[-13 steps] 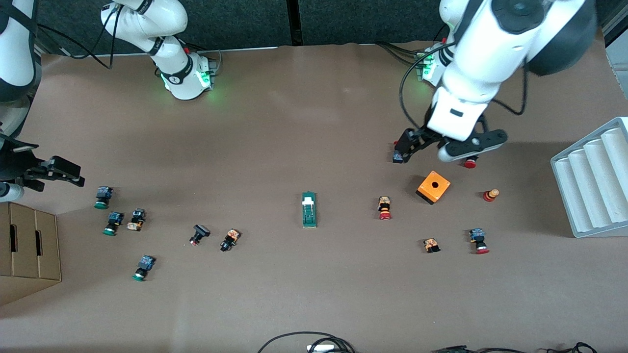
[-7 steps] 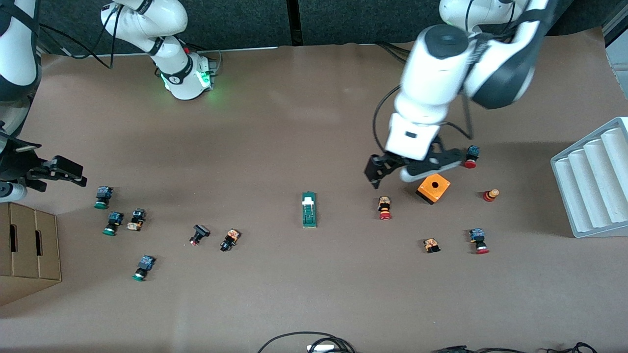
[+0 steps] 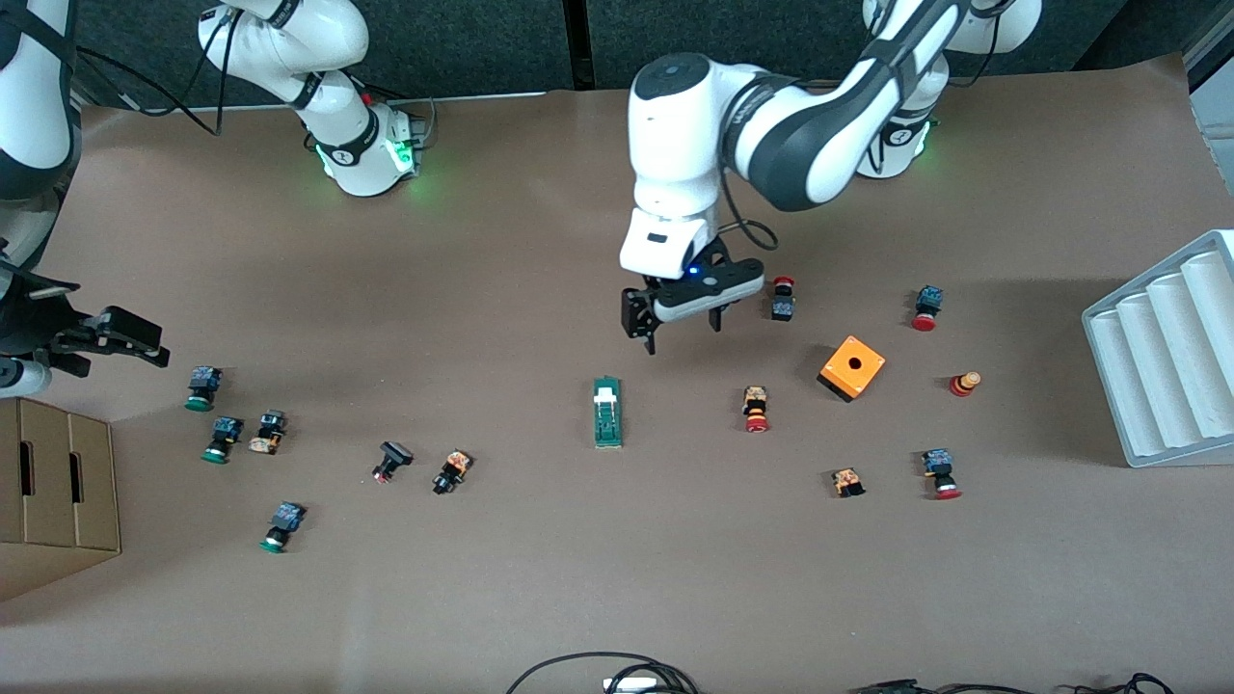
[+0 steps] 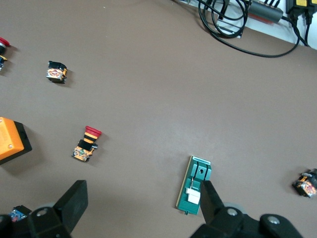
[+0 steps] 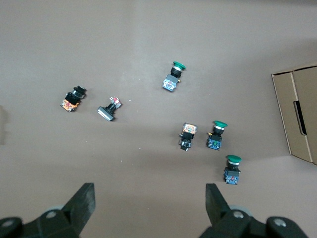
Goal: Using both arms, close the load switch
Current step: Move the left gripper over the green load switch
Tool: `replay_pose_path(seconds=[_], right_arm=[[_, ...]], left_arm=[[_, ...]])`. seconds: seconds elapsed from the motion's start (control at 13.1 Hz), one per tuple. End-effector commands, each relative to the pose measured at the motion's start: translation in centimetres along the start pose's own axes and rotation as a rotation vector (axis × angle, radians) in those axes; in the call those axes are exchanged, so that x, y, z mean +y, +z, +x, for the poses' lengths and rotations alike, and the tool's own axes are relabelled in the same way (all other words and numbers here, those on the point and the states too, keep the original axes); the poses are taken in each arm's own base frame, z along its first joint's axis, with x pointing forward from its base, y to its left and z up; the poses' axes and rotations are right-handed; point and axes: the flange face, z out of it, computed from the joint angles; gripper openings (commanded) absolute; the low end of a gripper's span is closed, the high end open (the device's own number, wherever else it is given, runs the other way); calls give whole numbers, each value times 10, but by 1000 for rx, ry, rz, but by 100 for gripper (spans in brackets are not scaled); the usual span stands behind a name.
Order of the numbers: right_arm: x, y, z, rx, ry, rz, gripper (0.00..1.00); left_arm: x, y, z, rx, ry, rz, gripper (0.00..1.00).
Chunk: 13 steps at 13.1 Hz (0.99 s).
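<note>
The load switch (image 3: 607,413), a narrow dark-green block with a white lever (image 4: 193,195) near one end, lies flat mid-table. My left gripper (image 3: 683,333) hangs open in the air over bare table close to the switch's lever end, holding nothing. In the left wrist view the load switch (image 4: 199,173) shows beside one finger (image 4: 210,198) of that gripper (image 4: 141,203). My right gripper (image 3: 154,349) waits open at the right arm's end of the table, over bare paper by the green push buttons (image 5: 218,135). The right wrist view shows this gripper (image 5: 151,203) with nothing between its fingers.
An orange cube box (image 3: 852,367) and several red push buttons (image 3: 756,409) lie toward the left arm's end. A grey ribbed rack (image 3: 1166,347) stands at that edge. A cardboard box (image 3: 53,492) sits at the right arm's end. Cables (image 3: 603,675) lie at the near edge.
The left arm has swung from above the orange cube box toward the middle of the table and now hangs by the load switch. The right arm has not moved.
</note>
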Motion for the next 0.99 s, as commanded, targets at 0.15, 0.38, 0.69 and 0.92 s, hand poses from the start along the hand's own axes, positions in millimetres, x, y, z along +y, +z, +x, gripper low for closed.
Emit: replay_pose_path(seconds=[0.15, 0.38, 0.69, 0.92], right_arm=[[2, -6, 1, 20, 5, 14, 100], [0, -6, 1, 20, 2, 14, 100], [0, -5, 1, 18, 2, 15, 100], [0, -6, 0, 17, 2, 15, 100]], left_arm=[[32, 21, -59, 101, -28, -11, 100], [43, 53, -89, 171, -14, -9, 100], [54, 101, -153, 269, 49, -29, 100], [56, 150, -178, 398, 124, -84, 100]])
